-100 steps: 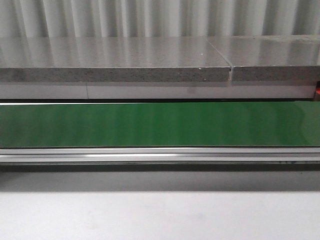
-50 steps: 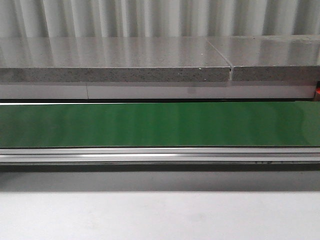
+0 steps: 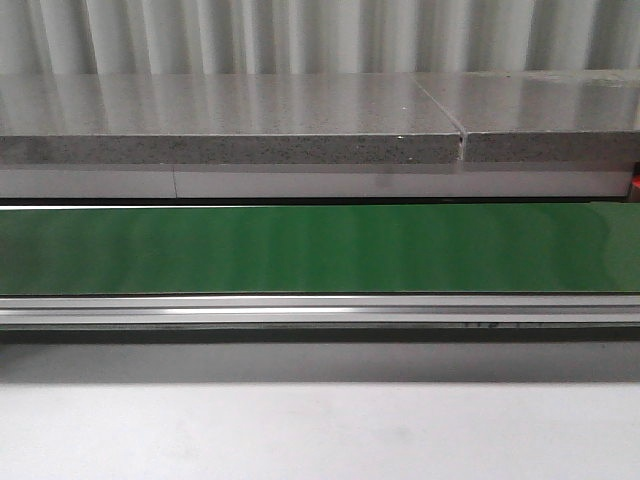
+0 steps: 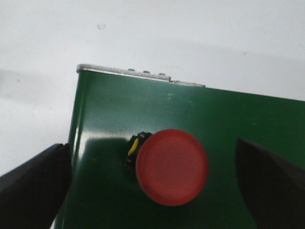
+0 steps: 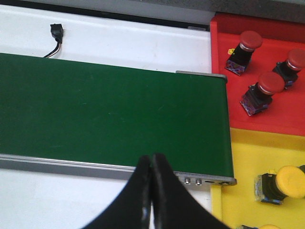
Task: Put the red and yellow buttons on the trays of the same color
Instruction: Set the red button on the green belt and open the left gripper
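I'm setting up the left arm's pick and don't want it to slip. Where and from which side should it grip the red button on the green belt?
Come straight down over the red button, its round cap facing the wrist camera. The left gripper is open, one finger either side; closing across the cap's rim looks workable, though the narrower dark body beneath may hold better.

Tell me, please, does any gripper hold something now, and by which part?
Nothing is held. The left gripper is open, its fingers apart on both sides of the red button on the green belt, not touching it. The right gripper is shut and empty.
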`<action>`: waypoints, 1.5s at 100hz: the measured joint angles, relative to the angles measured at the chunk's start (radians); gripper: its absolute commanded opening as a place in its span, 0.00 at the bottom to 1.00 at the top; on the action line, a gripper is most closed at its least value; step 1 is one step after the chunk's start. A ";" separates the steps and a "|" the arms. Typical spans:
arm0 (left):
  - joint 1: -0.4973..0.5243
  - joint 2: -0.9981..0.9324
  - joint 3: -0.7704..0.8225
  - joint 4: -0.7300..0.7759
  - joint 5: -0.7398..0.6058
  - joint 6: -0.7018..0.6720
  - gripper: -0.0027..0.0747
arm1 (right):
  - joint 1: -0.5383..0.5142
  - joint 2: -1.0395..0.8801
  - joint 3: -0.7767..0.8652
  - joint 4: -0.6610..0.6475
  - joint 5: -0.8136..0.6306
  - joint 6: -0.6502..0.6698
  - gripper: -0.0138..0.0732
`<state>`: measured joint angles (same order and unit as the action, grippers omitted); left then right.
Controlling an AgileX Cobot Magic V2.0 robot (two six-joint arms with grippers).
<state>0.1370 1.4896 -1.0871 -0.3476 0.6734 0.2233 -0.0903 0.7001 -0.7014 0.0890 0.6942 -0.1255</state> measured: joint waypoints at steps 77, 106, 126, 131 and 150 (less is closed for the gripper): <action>0.218 -0.072 -0.016 -0.001 -0.064 -0.011 0.89 | 0.000 0.000 0.000 0.000 0.000 0.000 0.08; 0.293 0.097 -0.016 -0.001 -0.066 -0.019 0.89 | 0.000 0.000 0.000 0.000 0.000 0.000 0.08; 0.328 0.177 -0.016 -0.001 -0.106 -0.019 0.89 | 0.000 0.000 0.000 0.000 0.000 0.000 0.08; 0.335 0.191 -0.016 -0.001 -0.125 -0.019 0.89 | 0.000 0.000 0.000 0.000 0.000 0.000 0.08; 0.338 0.253 -0.045 -0.001 -0.176 -0.019 0.89 | 0.000 0.000 0.000 0.000 0.000 0.000 0.08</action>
<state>0.4753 1.7427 -1.1322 -0.3483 0.4974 0.2042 -0.0903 0.7001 -0.7014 0.0890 0.6942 -0.1255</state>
